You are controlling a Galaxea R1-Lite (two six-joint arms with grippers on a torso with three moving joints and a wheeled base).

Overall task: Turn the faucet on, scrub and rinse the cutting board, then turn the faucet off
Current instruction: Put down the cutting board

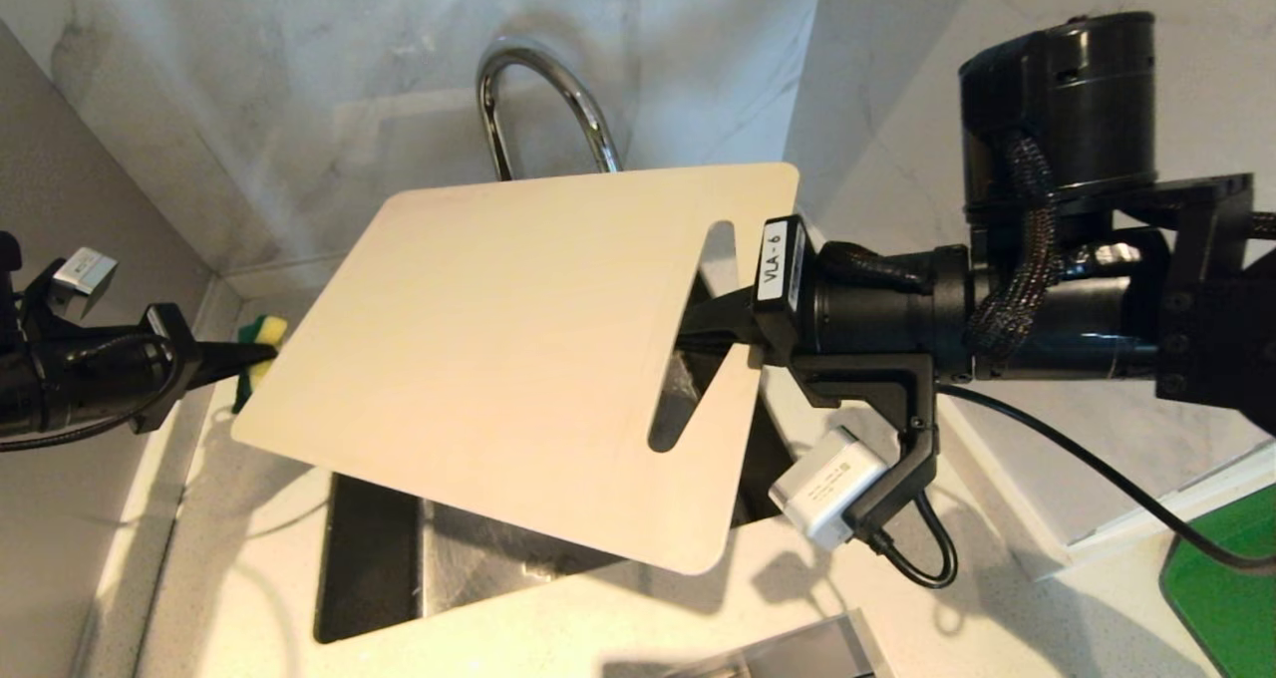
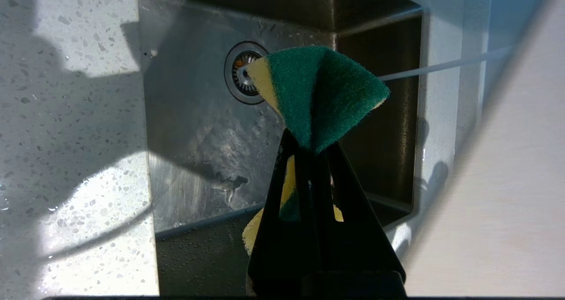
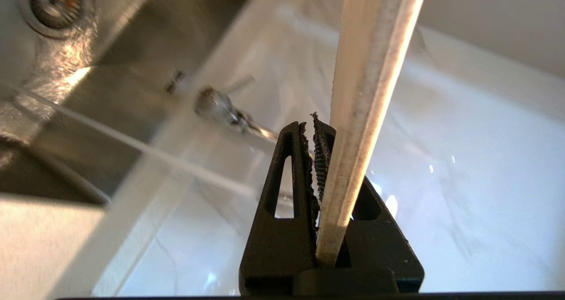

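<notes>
The cream cutting board [image 1: 518, 359] hangs tilted over the sink [image 1: 369, 558], slot handle toward my right arm. My right gripper [image 1: 713, 329] is shut on the board's short end beside the slot; in the right wrist view the board [image 3: 371, 92] runs edge-on between the right gripper [image 3: 315, 128] jaws. My left gripper [image 1: 254, 354] is shut on a green-and-yellow sponge [image 1: 261, 334] right at the board's left edge. In the left wrist view the folded sponge [image 2: 318, 92] sticks out past the left gripper [image 2: 311, 141], with the board [image 2: 507, 203] beside it. The chrome faucet [image 1: 543, 80] arches behind the board, its base hidden.
The steel basin [image 2: 194, 136] with its drain [image 2: 240, 73] lies below both grippers. Speckled white counter [image 1: 598, 628] surrounds the sink, with marble walls behind. A green object [image 1: 1226, 578] sits at the right edge, and a metal piece [image 1: 788, 653] near the front.
</notes>
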